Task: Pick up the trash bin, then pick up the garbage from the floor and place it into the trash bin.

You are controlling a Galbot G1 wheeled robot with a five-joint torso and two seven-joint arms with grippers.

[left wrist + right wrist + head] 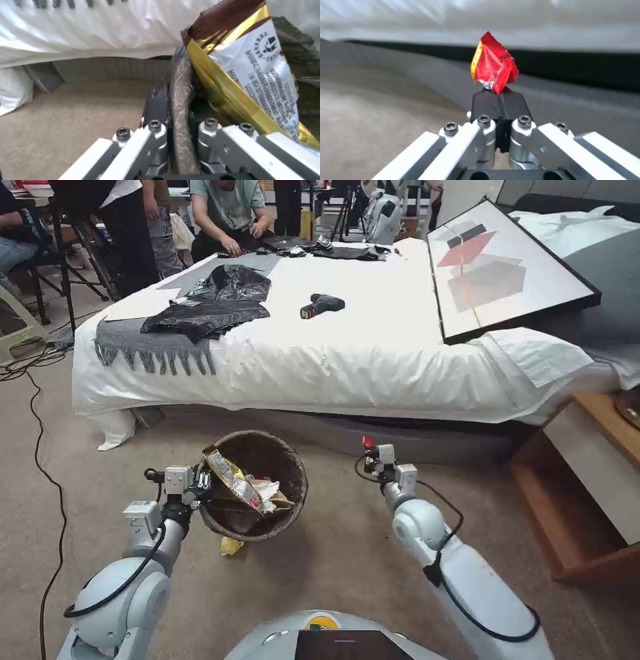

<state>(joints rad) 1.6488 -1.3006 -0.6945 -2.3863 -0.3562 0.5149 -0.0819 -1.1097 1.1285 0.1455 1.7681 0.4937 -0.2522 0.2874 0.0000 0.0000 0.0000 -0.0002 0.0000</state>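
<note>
**Red scrap held level with the bin, off to its right**

The right gripper [369, 445] is pinched on the red scrap [493, 66], which sticks out past its fingertips toward the bed [373, 360]. The trash bin [293, 493] hangs to that gripper's left, mouth tilted toward the robot, its lined rim clamped in the left gripper [178, 100] beside a gold snack wrapper [256, 75]. The bin's lower contents are hidden. A yellow wrapper [231, 545] on the carpet is partly covered by the bin.

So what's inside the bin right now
The bin, gripped at its rim by the left gripper, holds a gold snack wrapper, white tissue and brown paper. Whatever lies beneath them is covered.
</note>
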